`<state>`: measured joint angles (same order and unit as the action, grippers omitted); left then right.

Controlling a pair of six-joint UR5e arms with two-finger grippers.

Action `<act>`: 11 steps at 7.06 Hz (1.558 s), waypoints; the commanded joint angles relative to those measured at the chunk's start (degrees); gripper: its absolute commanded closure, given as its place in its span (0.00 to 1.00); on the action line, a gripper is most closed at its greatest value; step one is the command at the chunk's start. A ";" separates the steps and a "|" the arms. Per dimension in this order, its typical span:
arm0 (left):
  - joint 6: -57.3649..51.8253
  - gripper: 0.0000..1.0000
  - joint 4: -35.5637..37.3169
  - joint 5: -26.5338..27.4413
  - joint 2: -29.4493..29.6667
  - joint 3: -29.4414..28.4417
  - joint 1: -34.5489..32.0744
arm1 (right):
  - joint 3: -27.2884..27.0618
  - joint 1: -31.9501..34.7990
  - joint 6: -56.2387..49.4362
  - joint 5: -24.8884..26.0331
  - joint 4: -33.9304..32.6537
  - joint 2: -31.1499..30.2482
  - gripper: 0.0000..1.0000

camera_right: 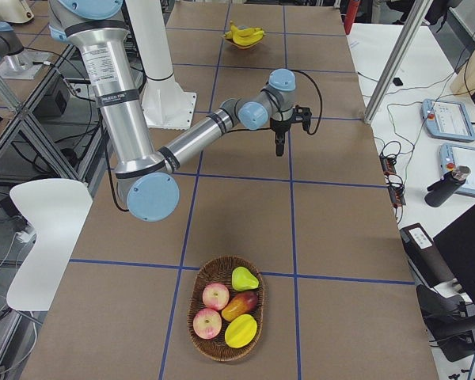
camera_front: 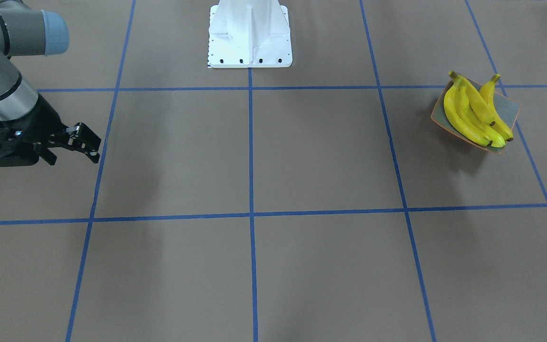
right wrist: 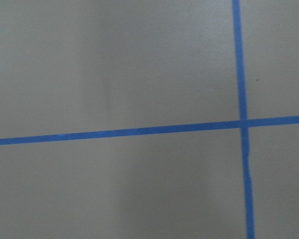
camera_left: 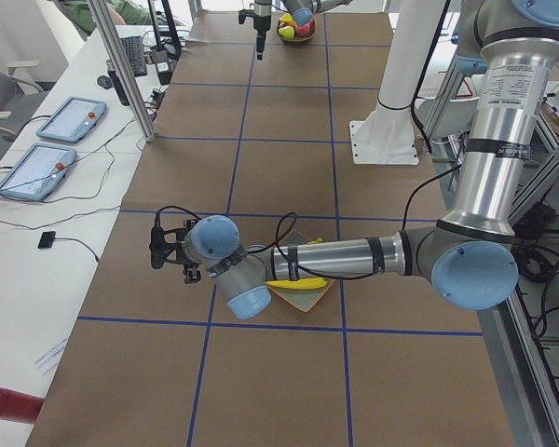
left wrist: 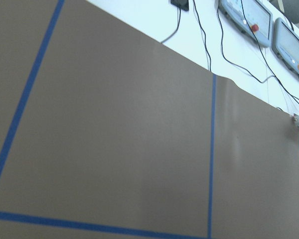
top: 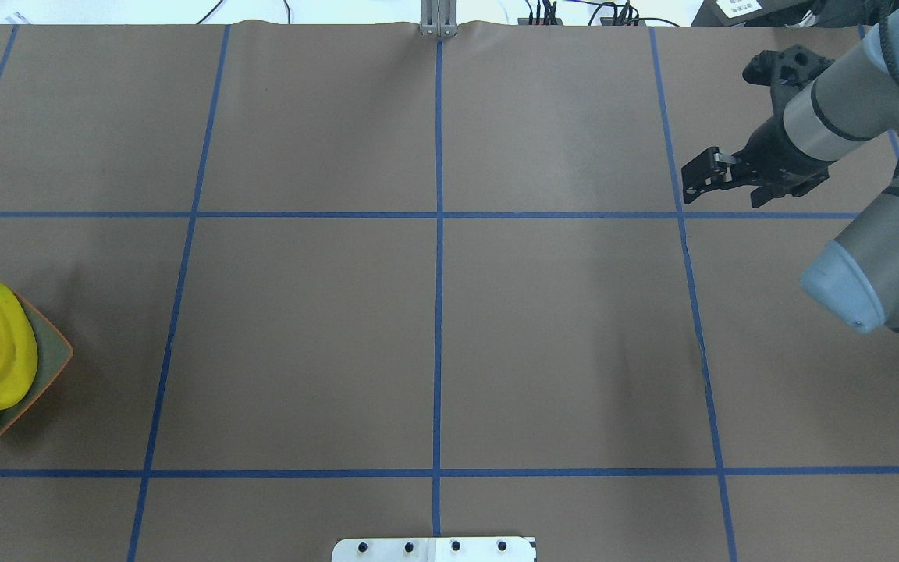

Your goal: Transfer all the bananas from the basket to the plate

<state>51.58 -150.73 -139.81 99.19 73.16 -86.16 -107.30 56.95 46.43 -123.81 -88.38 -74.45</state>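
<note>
— Four bananas [camera_front: 475, 114] are lying side by side on the plate [camera_front: 510, 108], out at the robot's left end of the table [top: 559, 336], their tips poking over its orange rim.

— What is the left gripper [camera_left: 187, 252] doing?

— It is hanging near that plate. It is showing only in the side view, so I cannot tell how its fingers are set.

— And moving rightwards?

— The right gripper [top: 691, 176] is hanging above bare table, well apart from everything. Its fingers are spread wide open and are carrying nothing.

— Is the basket [camera_right: 192, 324] holding anything?

— It is sitting at the far right end, holding apples [camera_right: 215, 296], a pear [camera_right: 244, 279] and a plump yellow fruit [camera_right: 239, 331]. No banana is showing in it.

— So what is left to do?

— Nothing, I am judging: the transfer is looking finished.
</note>
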 commanded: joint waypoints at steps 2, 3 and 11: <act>-30.06 0.01 21.22 6.90 0.04 0.66 0.28 | 6.03 10.17 -21.42 -0.55 -4.61 -4.12 0.01; -37.01 0.01 27.71 7.53 0.04 0.67 0.55 | 6.92 12.12 -25.30 -0.64 -4.70 -5.43 0.01; -54.48 0.00 55.28 7.02 -8.83 21.76 -2.17 | 15.81 31.12 -46.00 -8.04 -3.13 -15.27 0.01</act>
<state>-2.61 -95.56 -132.53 91.62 94.72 -88.18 -91.81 87.53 0.54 -133.16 -92.19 -87.83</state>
